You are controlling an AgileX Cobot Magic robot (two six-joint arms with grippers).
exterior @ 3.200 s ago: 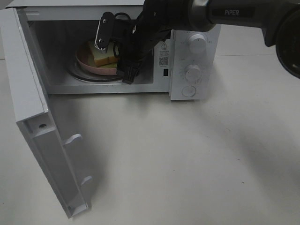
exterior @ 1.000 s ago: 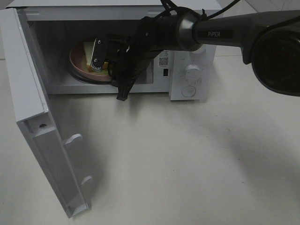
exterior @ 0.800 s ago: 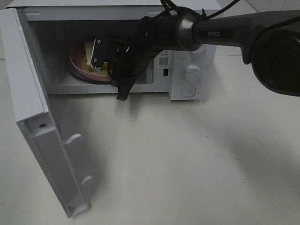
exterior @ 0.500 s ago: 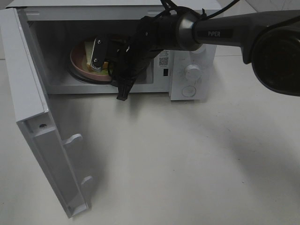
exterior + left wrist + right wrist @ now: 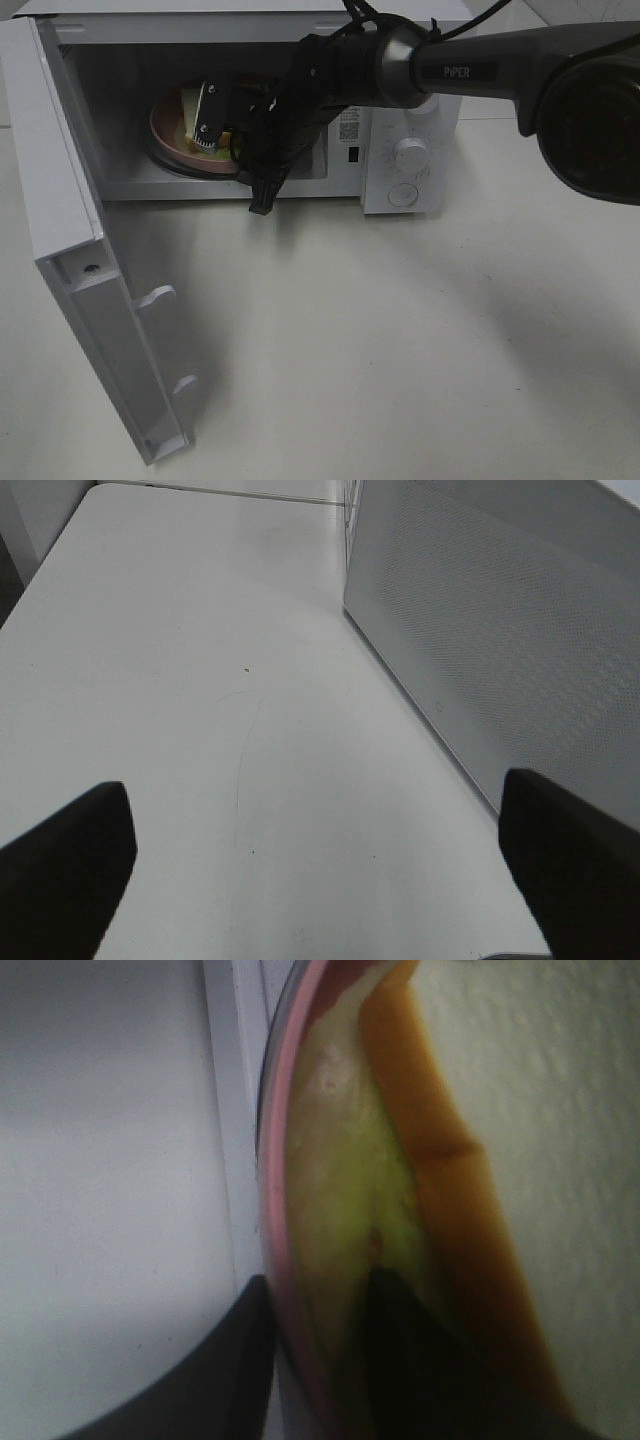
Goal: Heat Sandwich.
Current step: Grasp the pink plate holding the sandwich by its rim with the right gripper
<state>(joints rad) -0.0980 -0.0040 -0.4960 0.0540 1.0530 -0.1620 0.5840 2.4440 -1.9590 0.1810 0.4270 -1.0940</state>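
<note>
The sandwich (image 5: 188, 103) lies on a round pink plate (image 5: 165, 135) inside the open microwave (image 5: 400, 90), over its glass turntable (image 5: 190, 167). My right gripper (image 5: 214, 135) reaches in through the opening and is shut on the plate's near rim. In the right wrist view its dark fingers (image 5: 235, 1360) pinch the pink rim (image 5: 272, 1210) from both sides, with the sandwich's orange edge (image 5: 440, 1190) just beyond. My left gripper (image 5: 315, 865) is out of the high view. It stands open above the bare white table beside the microwave's perforated side wall (image 5: 500, 630).
The microwave door (image 5: 90, 280) swings out wide to the left, reaching toward the table's front. The control panel with two knobs (image 5: 410, 150) and a round button is on the microwave's right. The right arm (image 5: 480, 70) crosses above that panel.
Since the oldest frame the right gripper has carried the plate and sandwich a little leftward inside the microwave. Over the last second nothing has visibly moved.
</note>
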